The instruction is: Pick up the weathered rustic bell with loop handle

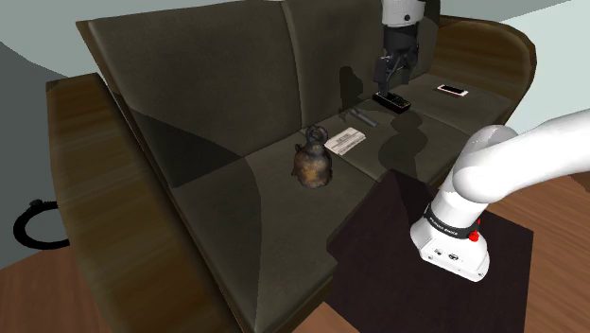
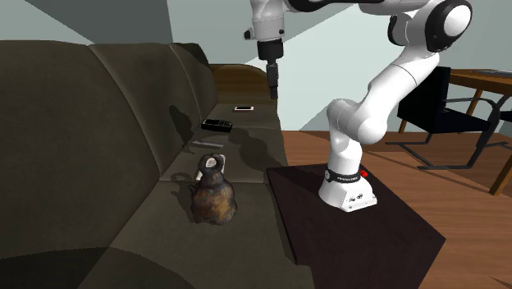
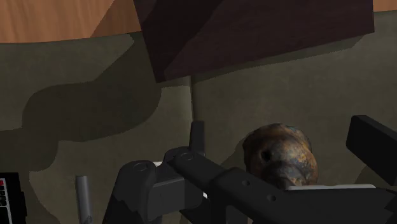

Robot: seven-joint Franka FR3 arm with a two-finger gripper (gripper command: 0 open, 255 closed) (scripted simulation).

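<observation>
On the sofa (image 1: pixel 236 208) seat your bell (image 2: pixel 213 197) is standing straight, loop handle (image 2: pixel 212 163) pointing up. Your gripper (image 2: pixel 273 90) is hanging high, well apart; you cannot tell if it is clenched.

shoulder cam: raised, beside the stand (image 1: pixel 378 241), facing along the sofa (image 1: pixel 217 85) toward the gripper (image 1: pixel 392 71). second exterior: similar heading, lower, nearer. wrist: at the gripper, looking down. all share the bell (image 1: pixel 313 163).

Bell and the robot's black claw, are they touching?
Apart. In the second exterior view the gripper hangs high above the sofa, while the bell sits on the seat cushion, well clear of it.
</observation>
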